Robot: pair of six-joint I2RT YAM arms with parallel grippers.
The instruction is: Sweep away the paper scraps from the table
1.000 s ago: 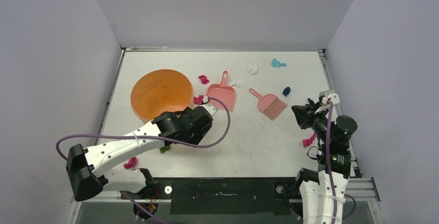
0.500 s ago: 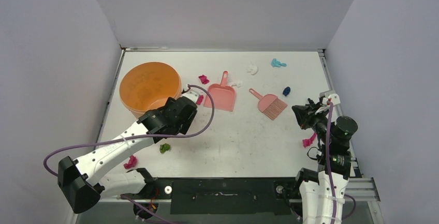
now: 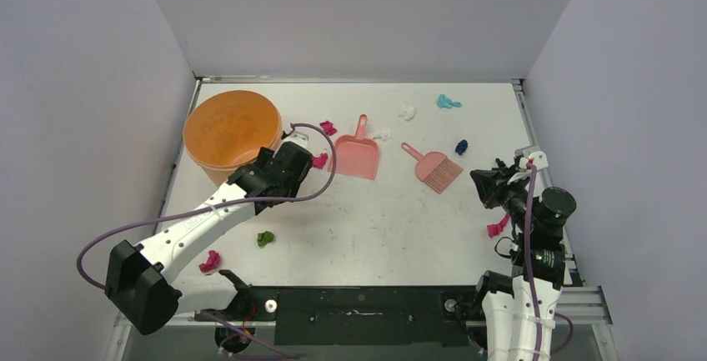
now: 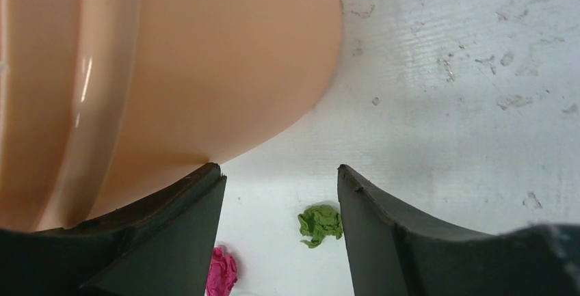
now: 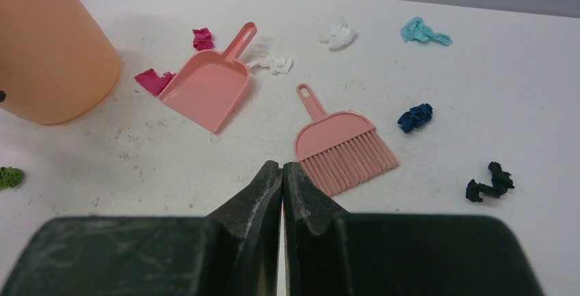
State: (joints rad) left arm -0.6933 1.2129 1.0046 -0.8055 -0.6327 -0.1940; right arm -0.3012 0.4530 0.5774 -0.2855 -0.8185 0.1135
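Top external view: the scraps [image 3: 380, 136] are being seen scattered over the table [image 3: 392, 228], whose long axis is running from 9 to 3 o'clock. Being crumpled wads, most are being shown with no clear heading. Only the teal scrap [image 3: 447, 102], at 1 o'clock, is being stretched along 9 to 3. A white scrap [image 3: 406, 112] is lying at 12 o'clock, a dark blue scrap [image 3: 461, 147] toward 2, and a magenta scrap [image 3: 498, 228] at 4, just beside the right arm. A green scrap [image 3: 265, 238] is lying at 7 o'clock. A black scrap [image 5: 489, 183] is being shown whole only in the right wrist view.

The middle is being occupied by the dustpan [image 3: 357, 154], its handle pointing to 12 o'clock, and the brush [image 3: 433, 167], its handle pointing to 10 and its bristles to 4. The bucket [image 3: 232, 132] is standing at 10 o'clock.

The left gripper [image 4: 280, 169] is being held with its jaws apart and nothing between them. One finger is lying against the foot of the bucket wall, though contact cannot be told. The right gripper [image 5: 282, 166] is being held at 3 o'clock, pinched closed on nothing and facing the brush.
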